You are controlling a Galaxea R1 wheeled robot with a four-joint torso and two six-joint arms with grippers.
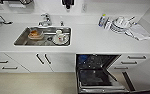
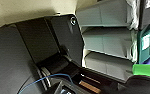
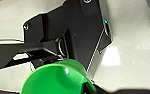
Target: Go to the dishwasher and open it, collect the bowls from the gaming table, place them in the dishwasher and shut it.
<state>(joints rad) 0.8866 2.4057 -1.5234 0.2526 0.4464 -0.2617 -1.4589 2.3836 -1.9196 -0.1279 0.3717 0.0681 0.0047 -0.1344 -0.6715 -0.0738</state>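
Dishwasher (image 1: 96, 72) stands open, door down, blue item inside. Right end effector (image 3: 66, 82) carries a green bowl (image 3: 56, 80), not loaded yet; left end effector's state: cannot tell.

White counter (image 1: 91, 40), stacked dishes (image 1: 119, 24)

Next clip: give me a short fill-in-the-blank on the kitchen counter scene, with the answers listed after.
1. The dishwasher door is ____.
2. The sink lies to the ____ of the dishwasher in the head view.
3. The bowl close to the right wrist camera is coloured ____.
4. Inside the dishwasher's upper rack sits a ____ item.

Missing words: open; left; green; blue
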